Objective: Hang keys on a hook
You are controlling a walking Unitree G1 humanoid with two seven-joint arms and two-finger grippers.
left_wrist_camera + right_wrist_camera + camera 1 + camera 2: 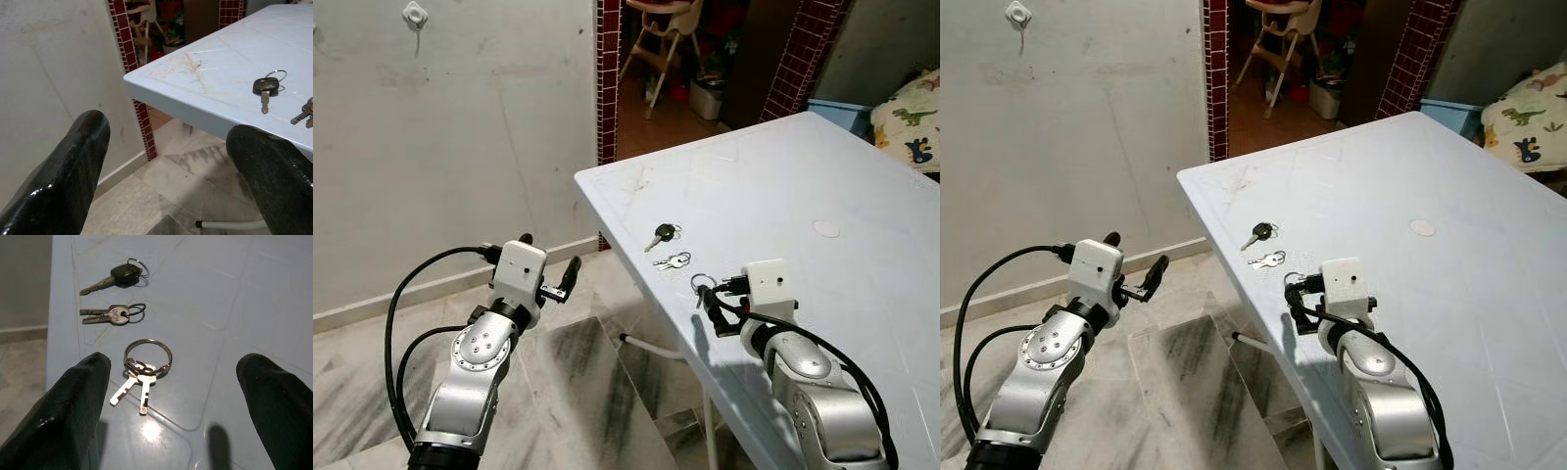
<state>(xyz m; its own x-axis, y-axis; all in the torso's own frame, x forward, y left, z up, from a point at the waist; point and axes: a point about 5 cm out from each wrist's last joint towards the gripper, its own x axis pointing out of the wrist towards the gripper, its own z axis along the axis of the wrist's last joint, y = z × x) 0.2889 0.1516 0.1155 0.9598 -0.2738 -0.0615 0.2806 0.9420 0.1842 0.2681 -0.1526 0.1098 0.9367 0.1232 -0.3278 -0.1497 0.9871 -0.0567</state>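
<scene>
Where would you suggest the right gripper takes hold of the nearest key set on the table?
Grip the large ring from above with the right gripper. It stands slightly proud of the table, while the two keys lie flat toward the edge.

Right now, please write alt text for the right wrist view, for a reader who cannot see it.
Open right tool, its two black fingers either side of a ring with two silver keys on a pale blue table. Beyond lie a silver key pair and a black-headed key.
</scene>
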